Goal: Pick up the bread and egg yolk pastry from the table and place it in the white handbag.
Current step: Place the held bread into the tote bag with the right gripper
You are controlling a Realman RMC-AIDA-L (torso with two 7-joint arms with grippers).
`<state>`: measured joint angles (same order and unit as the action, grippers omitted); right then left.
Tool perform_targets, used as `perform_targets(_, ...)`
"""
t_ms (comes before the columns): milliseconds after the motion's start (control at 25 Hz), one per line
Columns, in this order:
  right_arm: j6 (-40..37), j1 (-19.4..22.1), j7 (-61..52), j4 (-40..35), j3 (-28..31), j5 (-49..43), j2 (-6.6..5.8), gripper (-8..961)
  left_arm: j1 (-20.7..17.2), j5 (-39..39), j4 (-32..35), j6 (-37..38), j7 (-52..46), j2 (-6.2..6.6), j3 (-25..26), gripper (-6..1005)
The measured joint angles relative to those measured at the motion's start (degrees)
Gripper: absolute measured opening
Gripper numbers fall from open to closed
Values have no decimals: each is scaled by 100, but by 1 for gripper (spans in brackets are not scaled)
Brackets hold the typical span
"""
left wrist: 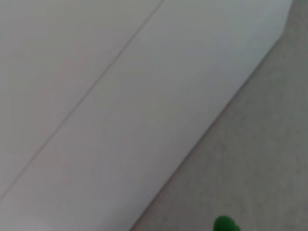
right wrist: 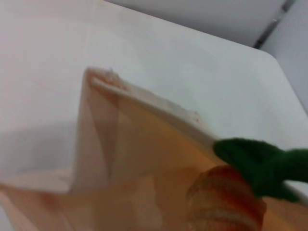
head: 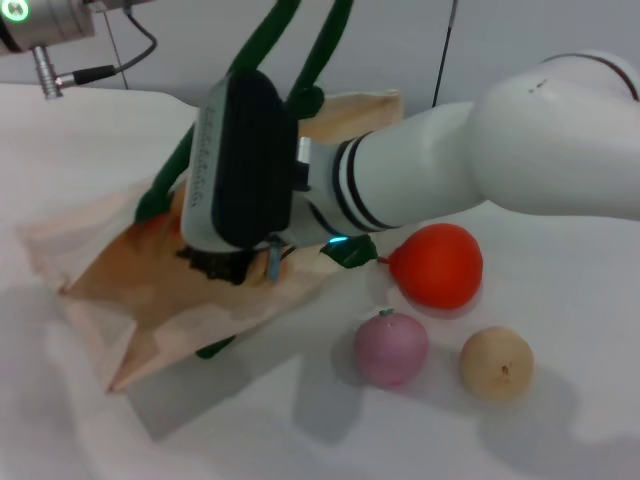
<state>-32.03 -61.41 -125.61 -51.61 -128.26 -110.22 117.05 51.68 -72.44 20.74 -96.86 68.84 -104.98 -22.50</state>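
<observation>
Right gripper [head: 228, 262] is reaching in from the right side of the head view and hanging low over the mouth of the white handbag [head: 150, 300], its dark body blocking the fingers, so whether they are apart or together is impossible to tell from here. The bag is lying on the white table [head: 560, 440], mouth gaping, with its dark green handles [head: 300, 50] looping up behind the wrist. Over on the right wrist view, the bread [right wrist: 224, 202] is showing its orange-brown and cream stripes inside the bag, sitting against the fabric just under the rim, with a green handle [right wrist: 264, 166] crossing in front of its top. The egg yolk pastry [head: 496, 363] is sitting out on the table, well clear of the bag, just beside a pink round fruit [head: 391, 347], and an orange-red pear-shaped fruit [head: 437, 264] is lying behind the pair, nearer the arm. Left gripper is holding the bag by its green handle, though only a metal part of the left arm [head: 45, 25] is peeking in at the top left corner, and its wrist view is catching just pale surfaces and a small green blob [left wrist: 225, 224].
</observation>
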Motion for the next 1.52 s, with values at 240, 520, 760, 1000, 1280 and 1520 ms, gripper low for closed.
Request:
perform_targets(240,536,-30,2,461,-12,-28,10,249,45,-113,0,-410,-34,-24,67,186)
perform_targets(520,1069,9,-24,780,-13,5,8,249,-164,-530,42,-635,-60,23,75,189)
perform_targets(760,1421,84,-61,1041,32,17,16,246,-422,-917,62,-643,-67,123,81,191)
perform_targets(1000,1873,209,-307,1176,71,19,-3,459,-633,-1157,62,-640,-94,193,89,194)
perform_targets(1280,1911,397,-391,963,90,-18,-30,664,-847,-1330,62,-567,-101,276,88,196)
perform_targets(1520,1696,676,-376,554,83,-36,-54,868,-953,-1343,62,-267,-93,310,88,199)
